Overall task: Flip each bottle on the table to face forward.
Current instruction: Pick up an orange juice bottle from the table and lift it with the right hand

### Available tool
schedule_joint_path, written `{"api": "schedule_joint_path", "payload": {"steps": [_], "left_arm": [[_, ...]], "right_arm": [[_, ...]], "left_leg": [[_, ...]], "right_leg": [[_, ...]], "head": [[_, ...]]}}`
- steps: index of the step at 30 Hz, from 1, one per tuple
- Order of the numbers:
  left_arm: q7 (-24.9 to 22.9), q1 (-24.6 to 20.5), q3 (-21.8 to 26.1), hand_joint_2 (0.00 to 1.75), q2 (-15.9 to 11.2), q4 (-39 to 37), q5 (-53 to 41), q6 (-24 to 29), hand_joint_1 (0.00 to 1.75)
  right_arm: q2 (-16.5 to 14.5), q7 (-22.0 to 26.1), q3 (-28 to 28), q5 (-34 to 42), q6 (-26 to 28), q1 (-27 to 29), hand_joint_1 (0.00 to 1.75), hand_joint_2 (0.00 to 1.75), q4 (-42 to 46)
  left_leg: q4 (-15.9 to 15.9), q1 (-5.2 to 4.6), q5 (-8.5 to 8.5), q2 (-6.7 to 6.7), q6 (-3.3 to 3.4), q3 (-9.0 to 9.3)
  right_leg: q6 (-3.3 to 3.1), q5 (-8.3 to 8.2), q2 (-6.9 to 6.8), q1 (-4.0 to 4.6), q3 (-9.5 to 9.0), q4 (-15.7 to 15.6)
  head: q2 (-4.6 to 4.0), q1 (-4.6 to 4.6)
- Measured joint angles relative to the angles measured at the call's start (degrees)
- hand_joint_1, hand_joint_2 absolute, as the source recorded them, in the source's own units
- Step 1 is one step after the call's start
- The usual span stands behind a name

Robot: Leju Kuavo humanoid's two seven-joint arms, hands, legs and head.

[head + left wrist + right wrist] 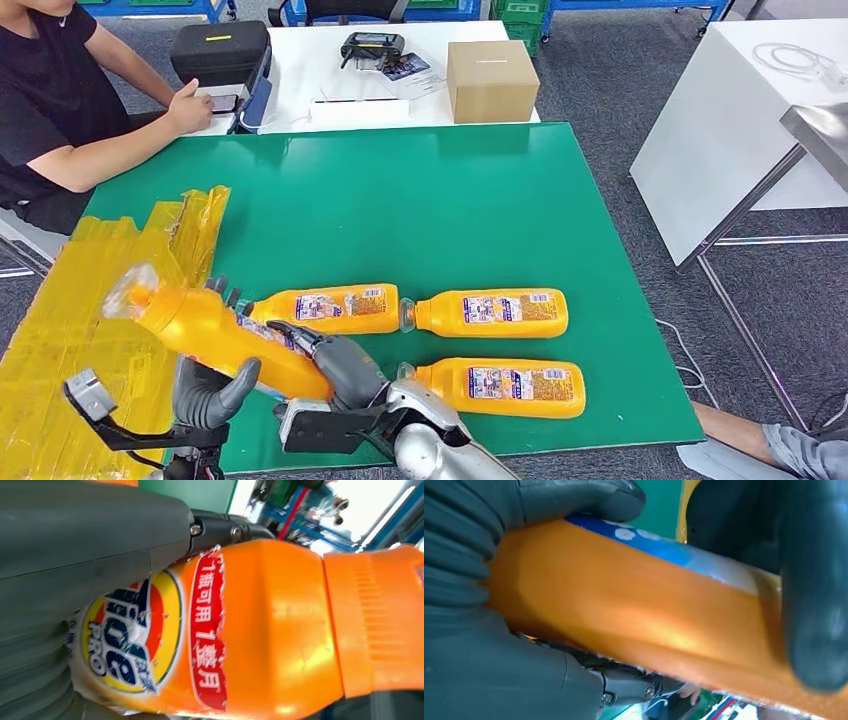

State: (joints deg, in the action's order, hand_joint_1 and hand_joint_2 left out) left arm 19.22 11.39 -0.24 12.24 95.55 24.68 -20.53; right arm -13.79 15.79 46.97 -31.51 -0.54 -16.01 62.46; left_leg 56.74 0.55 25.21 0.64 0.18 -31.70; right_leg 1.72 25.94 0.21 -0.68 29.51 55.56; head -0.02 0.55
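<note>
Held bottle (pixel 215 335) lower left of head view, lifted off the green table (pixel 420 210) | your right hand (pixel 335 362) clamps it | risk: slips mid-turn, knocking neighbouring bottle (pixel 325 309) just beyond.

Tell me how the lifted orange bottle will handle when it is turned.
The orange bottle, held by the right hand, looks rigid. Its glossy plastic may slip. Its flattish sides probably resist rolling.

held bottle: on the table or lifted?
Lifted. In the head view the held bottle tilts cap-up above the green table, gripped by the right hand.
</note>
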Motion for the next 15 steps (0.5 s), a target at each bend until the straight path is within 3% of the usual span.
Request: {"api": "schedule_joint_path", "payload": {"steps": [2,6,15], "left_arm": [[0.0,0.7,0.6,1.75,0.0,0.1,0.0,-0.3,0.0],[-0.2,1.8,1.6,1.75,0.1,0.1,0.0,-0.4,1.73],[-0.3,3.1,3.0,1.75,0.7,0.5,1.3,-0.6,1.75]], "right_arm": [[-0.1,-0.5,2.0,-0.5,0.2,-0.6,1.75,1.75,-0.5],[-0.1,-0.9,4.8,-0.6,0.4,-1.8,1.75,1.75,-1.8],[-0.4,-1.0,6.8,-0.1,0.7,-3.3,1.75,1.75,-3.8]], "left_leg": [[0.0,0.0,0.0,0.0,0.0,-0.01],[0.0,0.0,0.0,0.0,0.0,-0.01],[0.0,-0.01,-0.01,-0.01,0.0,-0.01]], "right_leg": [[0.0,0.0,0.0,0.0,0.02,0.0],[0.0,0.0,0.0,-0.02,0.03,0.0],[0.0,0.0,0.0,-0.02,0.05,0.0]], "head": [[0.0,-0.01],[0.0,-0.02],[0.0,-0.01]]}}
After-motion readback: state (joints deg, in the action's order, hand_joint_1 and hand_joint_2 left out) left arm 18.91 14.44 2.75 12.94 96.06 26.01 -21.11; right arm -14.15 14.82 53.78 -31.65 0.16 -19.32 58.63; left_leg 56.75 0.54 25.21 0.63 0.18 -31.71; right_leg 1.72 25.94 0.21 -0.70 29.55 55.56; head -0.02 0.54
